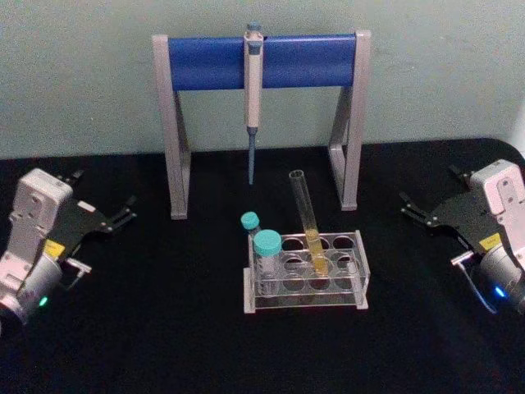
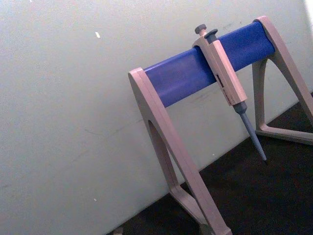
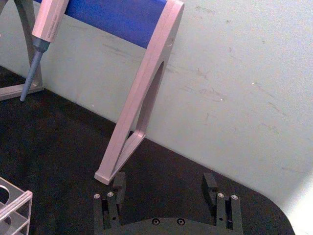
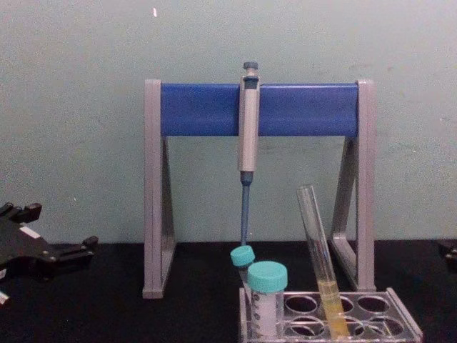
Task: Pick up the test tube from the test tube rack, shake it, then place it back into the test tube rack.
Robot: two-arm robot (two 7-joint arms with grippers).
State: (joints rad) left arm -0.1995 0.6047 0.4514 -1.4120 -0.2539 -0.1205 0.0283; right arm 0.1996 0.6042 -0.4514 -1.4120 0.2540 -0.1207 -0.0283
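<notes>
— What is standing where?
— The low, clear plastic rack (image 1: 332, 302) with round holes is sitting between my left gripper (image 1: 105, 195) and right gripper (image 1: 428, 190). The long, slim, clear glass test tube (image 1: 303, 209), with yellow liquid (image 1: 317, 250) low inside, is standing in it, mouth pointing up, leaning slightly left.
— Your jaws?
— Both are gaping wide, holding nothing.

From the head: high, tilted down on the table (image 1: 164, 345), left hand (image 1: 105, 193) and right hand (image 1: 428, 190) at the side edges. From the chest: low, level, close to the test tube rack (image 4: 389, 320). From each wrist: facing forward of the hand to the pipette stand (image 2: 195, 73) and wall (image 2: 73, 98). Stand shared by all four.
</notes>
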